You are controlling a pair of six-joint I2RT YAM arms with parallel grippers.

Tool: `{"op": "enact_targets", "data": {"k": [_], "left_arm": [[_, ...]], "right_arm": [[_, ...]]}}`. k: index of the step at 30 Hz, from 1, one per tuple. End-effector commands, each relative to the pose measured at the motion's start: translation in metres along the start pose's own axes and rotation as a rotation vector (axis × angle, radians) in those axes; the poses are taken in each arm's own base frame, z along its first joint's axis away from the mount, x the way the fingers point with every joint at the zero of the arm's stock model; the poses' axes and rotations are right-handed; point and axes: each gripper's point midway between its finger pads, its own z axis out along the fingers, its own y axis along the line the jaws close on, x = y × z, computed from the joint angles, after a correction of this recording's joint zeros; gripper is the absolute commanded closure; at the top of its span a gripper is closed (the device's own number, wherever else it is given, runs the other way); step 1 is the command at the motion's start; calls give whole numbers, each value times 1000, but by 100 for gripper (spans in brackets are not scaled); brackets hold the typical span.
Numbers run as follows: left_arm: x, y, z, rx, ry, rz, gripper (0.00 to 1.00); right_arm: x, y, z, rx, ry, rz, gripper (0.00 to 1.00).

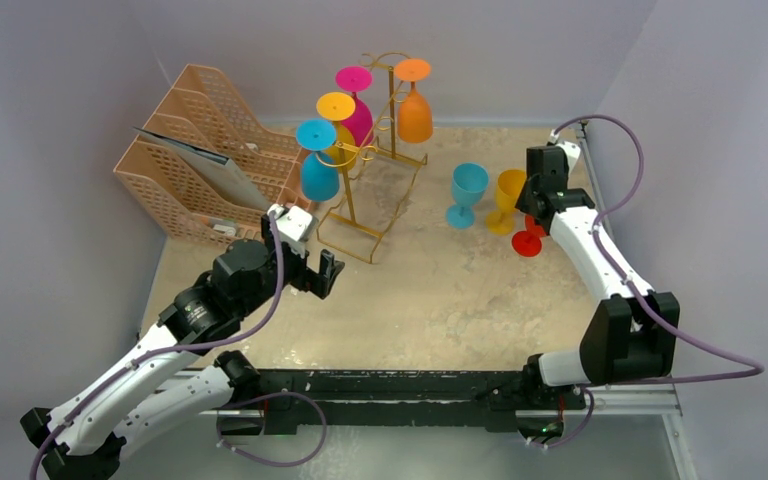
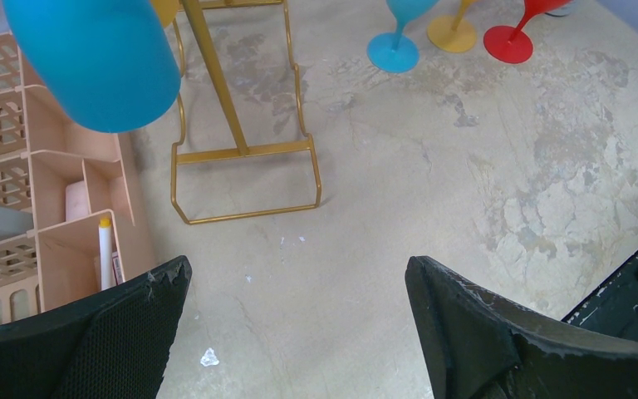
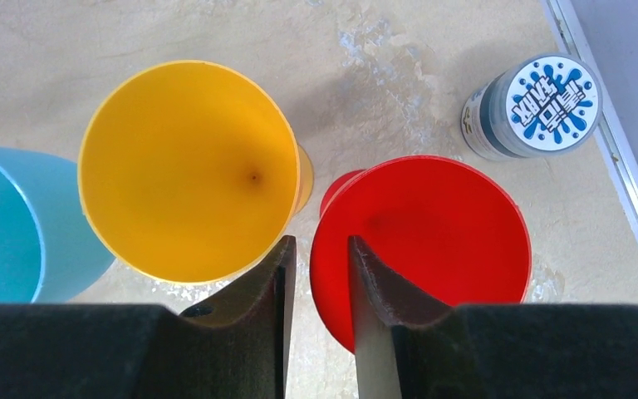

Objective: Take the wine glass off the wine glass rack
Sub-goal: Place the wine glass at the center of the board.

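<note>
The gold wine glass rack (image 1: 346,200) stands at the back centre. Blue (image 1: 319,175), yellow (image 1: 336,106), magenta (image 1: 358,120) and orange (image 1: 415,115) wine glasses hang upside down from it. My left gripper (image 1: 328,272) is wide open and empty in front of the rack's base (image 2: 241,150), below the blue glass (image 2: 91,58). Light blue (image 1: 468,190), yellow (image 1: 509,192) and red (image 1: 528,240) glasses stand upright on the table to the right. My right gripper (image 3: 320,243) is above the red glass (image 3: 432,224). Its jaws are slightly apart astride the rim, gripping nothing.
A peach lattice organizer (image 1: 200,150) with papers stands left of the rack, close to my left arm. A small can with a blue and white lid (image 3: 532,104) sits by the table's right edge, beyond the red glass. The upright yellow glass (image 3: 187,166) nearly touches my right gripper's left finger.
</note>
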Motion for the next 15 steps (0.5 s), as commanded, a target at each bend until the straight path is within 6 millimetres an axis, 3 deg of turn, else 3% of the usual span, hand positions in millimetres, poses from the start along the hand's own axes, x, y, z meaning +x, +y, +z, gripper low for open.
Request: {"op": "enact_targets", "data": {"k": [1,8,15], "left_arm": [[-25,-1,-5,7,-61,-6,0],[-25,-1,-5,4,-65,-8,0],[-28,-1,-2,3,-75,-5,0]], "right_arm": [[-28,2,-24,-40,-64,31,67],[-41,1,-47,-73,-105,81,58],[-50,18,-84,-220,-93,139,26]]}}
